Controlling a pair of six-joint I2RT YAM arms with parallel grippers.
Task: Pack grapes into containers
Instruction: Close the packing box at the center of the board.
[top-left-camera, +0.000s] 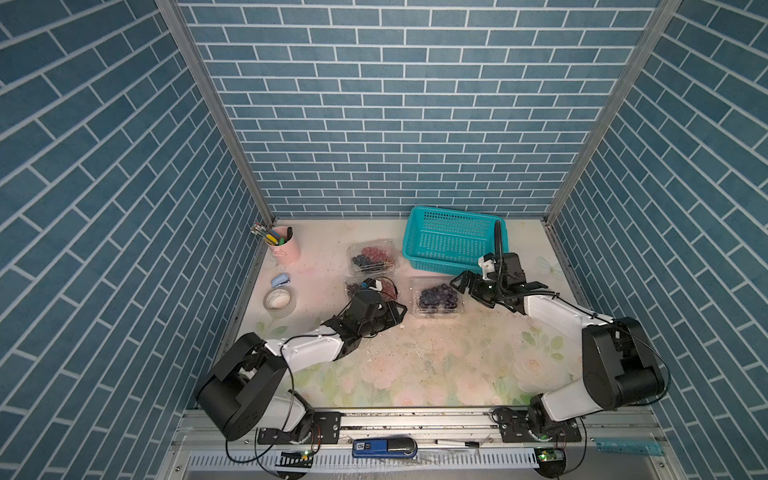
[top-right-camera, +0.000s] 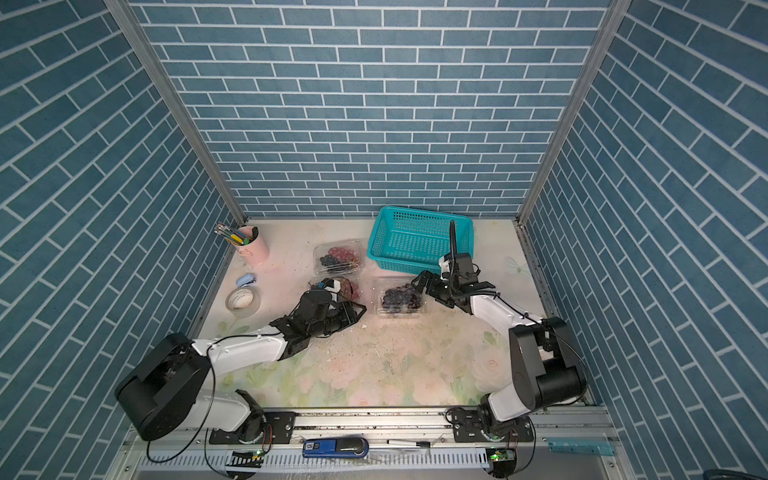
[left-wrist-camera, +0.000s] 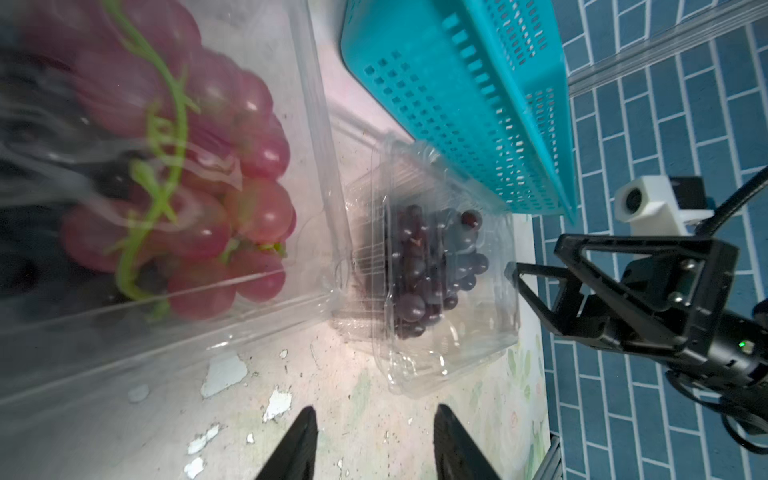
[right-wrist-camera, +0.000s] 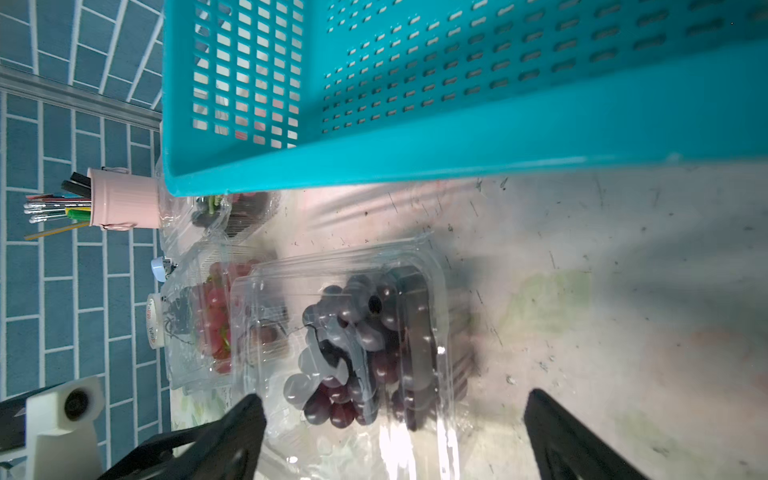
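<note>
I've got three clear thin-plastic clamshell boxes on the pale floral table (top-left-camera: 415, 365), all with fruit inside. The far clamshell (top-left-camera: 371, 258) holds a mix of round glossy red-pink grapes (top-left-camera: 372, 252) and dark purple grapes (top-left-camera: 360, 261), and it sits near the teal perforated plastic basket (top-left-camera: 436, 261). The middle clamshell (left-wrist-camera: 320, 145), nearer me, holds a red-pink bunch on a green stem. In both top views the left arm's wrist covers a good part of it. The left gripper (left-wrist-camera: 376, 411) hangs low over bare table just beside that box, jaws partway apart, nothing between them. The right clamshell (top-left-camera: 437, 300) is packed with dark purple grapes. Its lid looks down over them, but I can't tell if it is latched. The right gripper (right-wrist-camera: 395, 409) faces this box from the side away from the left arm, jaws spread wide, gripping nothing. In the left wrist view one of its fingertips (left-wrist-camera: 513, 268) is right at the box's edge, and I can't tell whether it touches. A pink metal cup of pens (top-left-camera: 286, 249), a clear tape roll (top-left-camera: 279, 302) and a small blue stapler-like item (top-left-camera: 280, 281) sit along the left edge, well apart from the right clamshell.
</note>
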